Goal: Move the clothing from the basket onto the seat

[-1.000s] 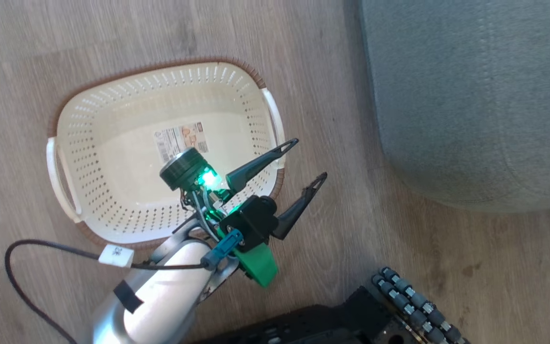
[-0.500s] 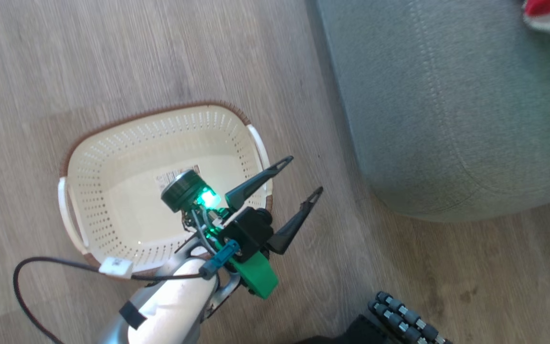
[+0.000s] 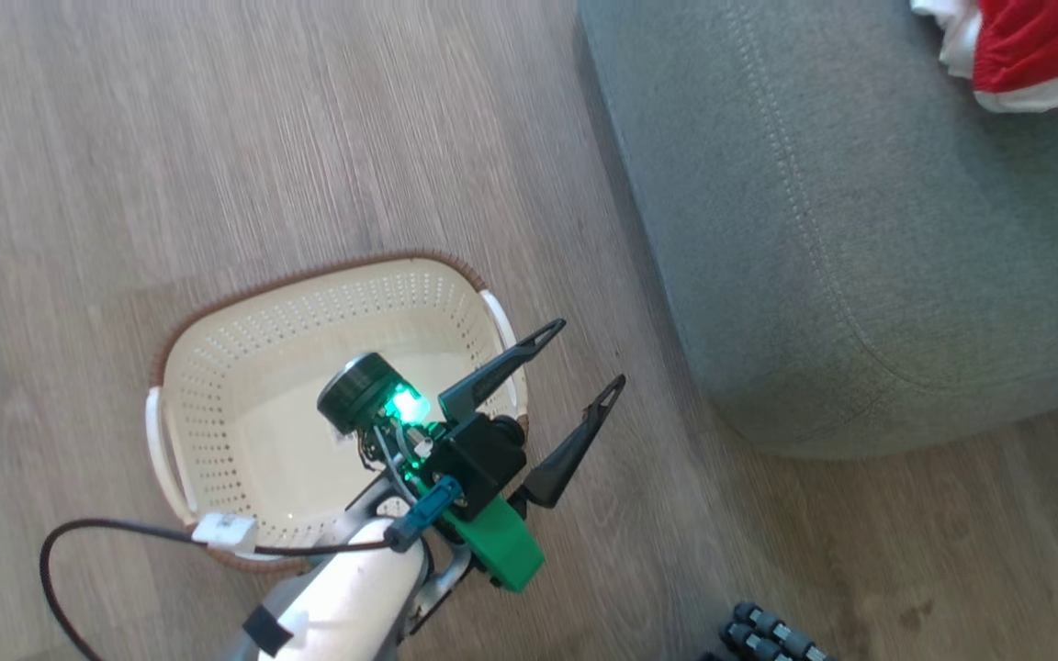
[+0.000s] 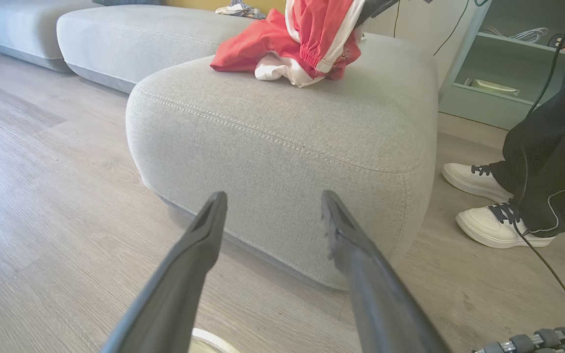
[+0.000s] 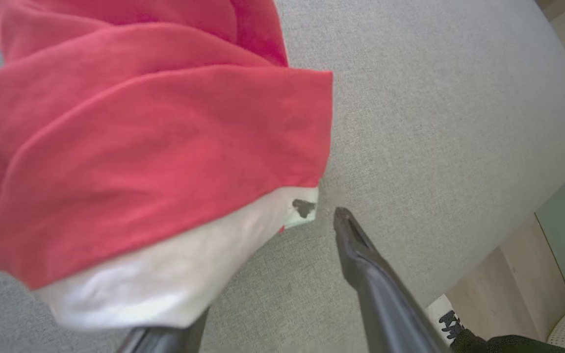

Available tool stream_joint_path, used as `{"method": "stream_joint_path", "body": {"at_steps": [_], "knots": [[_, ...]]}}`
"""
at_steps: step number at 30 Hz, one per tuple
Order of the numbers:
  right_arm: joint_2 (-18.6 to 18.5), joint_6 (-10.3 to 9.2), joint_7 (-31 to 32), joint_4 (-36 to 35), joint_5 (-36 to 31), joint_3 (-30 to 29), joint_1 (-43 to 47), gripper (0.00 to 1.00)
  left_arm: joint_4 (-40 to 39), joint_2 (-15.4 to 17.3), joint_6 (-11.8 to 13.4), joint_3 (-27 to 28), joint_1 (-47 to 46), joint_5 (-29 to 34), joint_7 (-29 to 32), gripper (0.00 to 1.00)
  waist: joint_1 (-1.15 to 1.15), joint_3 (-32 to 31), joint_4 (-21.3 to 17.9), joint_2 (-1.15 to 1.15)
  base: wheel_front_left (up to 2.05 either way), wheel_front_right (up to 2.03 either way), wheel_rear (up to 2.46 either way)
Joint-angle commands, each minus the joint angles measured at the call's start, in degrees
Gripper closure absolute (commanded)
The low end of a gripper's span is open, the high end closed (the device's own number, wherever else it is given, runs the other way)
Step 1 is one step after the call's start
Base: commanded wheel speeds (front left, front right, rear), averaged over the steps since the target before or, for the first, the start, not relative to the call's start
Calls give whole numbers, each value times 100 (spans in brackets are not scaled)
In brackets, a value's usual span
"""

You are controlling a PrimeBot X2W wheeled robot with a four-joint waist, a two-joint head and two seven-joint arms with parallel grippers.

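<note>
From my station I take the seat point(image 3: 814, 229) as the mark for everything. On the head view, the clothing point(image 3: 1034, 46) lies on top of the seat at its far right corner, red with white bands. The left wrist view shows the same clothing point(image 4: 302, 49) heaped on the seat point(image 4: 287, 122) toward its far edge, with one red and white fold rising out of the top of the picture.

The basket point(image 3: 309, 275) stands on the wooden floor point(image 3: 217, 138) to the left of the seat, apart from it, its perforated walls and pale floor in plain sight. My left claw point(image 3: 584, 358) hangs over the basket's seat-side edge with its fingers spread wide and nothing between them. Along its own camera, the left claw point(image 4: 272, 198) points at the seat's rounded near corner, short of touching it.

My right claw point(image 5: 282, 215) is above the seat point(image 5: 434, 122), over its top surface. Its fingers stand apart. One finger point(image 5: 361, 255) is bare over the grey fabric, clear of the clothing point(image 5: 140, 147), and the other is buried under the red and white cloth that drapes across it.

Right of the seat, a person's white shoes point(image 4: 498, 225) and dark trousers point(image 4: 552, 147) stand on the floor, and a pale green shelf unit point(image 4: 498, 73) sits just behind the seat.
</note>
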Motion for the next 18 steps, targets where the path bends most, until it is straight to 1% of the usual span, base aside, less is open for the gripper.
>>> {"method": "stream_joint_path", "body": {"at_steps": [1, 5, 10, 14, 18], "knots": [[-91, -2, 48, -166, 90, 100, 79, 0, -194, -84, -13, 180, 9, -13, -28, 0, 0, -87, 11, 0, 0, 0, 0], [-193, -2, 375, -276, 413, 479, 139, 0, -199, -150, -36, 228, 104, -23, -28, 0, 0, -291, 13, 0, 0, 0, 0], [-273, -2, 936, -560, 988, 970, 321, 0, -204, -228, -57, 288, 274, -48, -28, 0, 0, -648, -19, 0, 0, 0, 0], [-444, -2, 1262, -1055, 1497, 1418, 540, 0, -216, -283, -66, 350, 390, -67, -28, 0, 0, -930, -36, 0, 0, 0, 0], [-663, -2, 1162, -1806, 2191, 1680, 844, 0, -255, -330, -52, 417, 520, -97, -28, 0, 0, -1224, 10, 0, 0, 0, 0]]}}
